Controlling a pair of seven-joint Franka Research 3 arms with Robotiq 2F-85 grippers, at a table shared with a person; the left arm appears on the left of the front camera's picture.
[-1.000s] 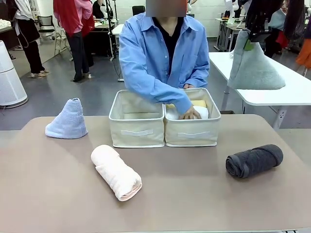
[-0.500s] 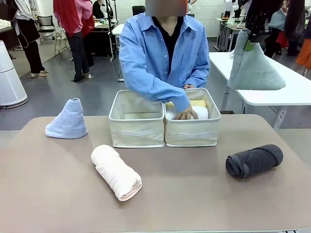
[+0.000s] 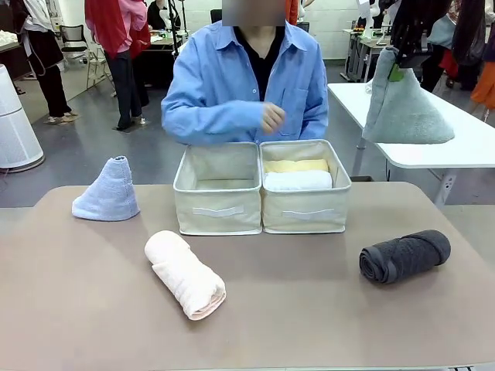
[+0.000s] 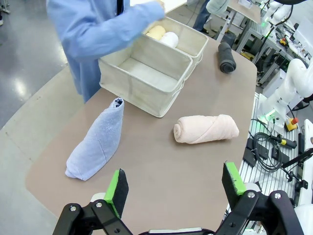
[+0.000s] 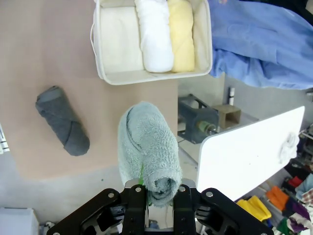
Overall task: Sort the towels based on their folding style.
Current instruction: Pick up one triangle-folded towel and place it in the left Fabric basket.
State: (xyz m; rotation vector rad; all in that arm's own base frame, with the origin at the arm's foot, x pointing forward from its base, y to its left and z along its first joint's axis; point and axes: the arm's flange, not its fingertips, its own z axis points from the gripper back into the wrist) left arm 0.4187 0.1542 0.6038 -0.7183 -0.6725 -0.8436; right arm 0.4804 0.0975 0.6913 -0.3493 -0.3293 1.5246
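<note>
lavender-blue cone (image 3: 108, 193), grey-green cone (image 3: 406, 116), pale pink roll (image 3: 184, 274), dark grey roll (image 3: 404, 256) (yellow roll (image 3: 297, 165), white roll (image 3: 298, 180))

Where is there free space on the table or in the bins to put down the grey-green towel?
The left bin is bare inside. On the table, a wide patch lies free between the pink roll and the dark grey roll, in front of the bins. Crowded: the right bin, where the yellow roll and white roll leave only one strip.
</note>
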